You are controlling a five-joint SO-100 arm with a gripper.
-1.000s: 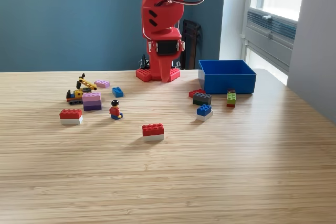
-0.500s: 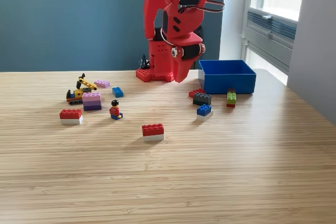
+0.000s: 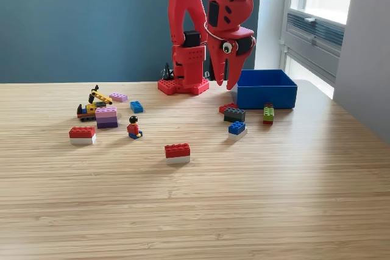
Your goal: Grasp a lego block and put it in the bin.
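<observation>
With the gripper [image 3: 226, 82] held empty and slightly parted above the dark brick [image 3: 234, 114] (just before the bin [image 3: 264, 87]), the crowded neighbouring bricks could be knocked aside on descent.

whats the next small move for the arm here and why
Probably lower the gripper toward the dark grey brick almost beneath it. It hangs empty, jaws slightly parted and pointing down, above the bricks beside the blue bin, so that cluster looks like the nearest pick.

The arm [image 3: 204, 22] is cut off by the top edge; the bin's [image 3: 266, 95] inside floor is hidden by its walls
</observation>
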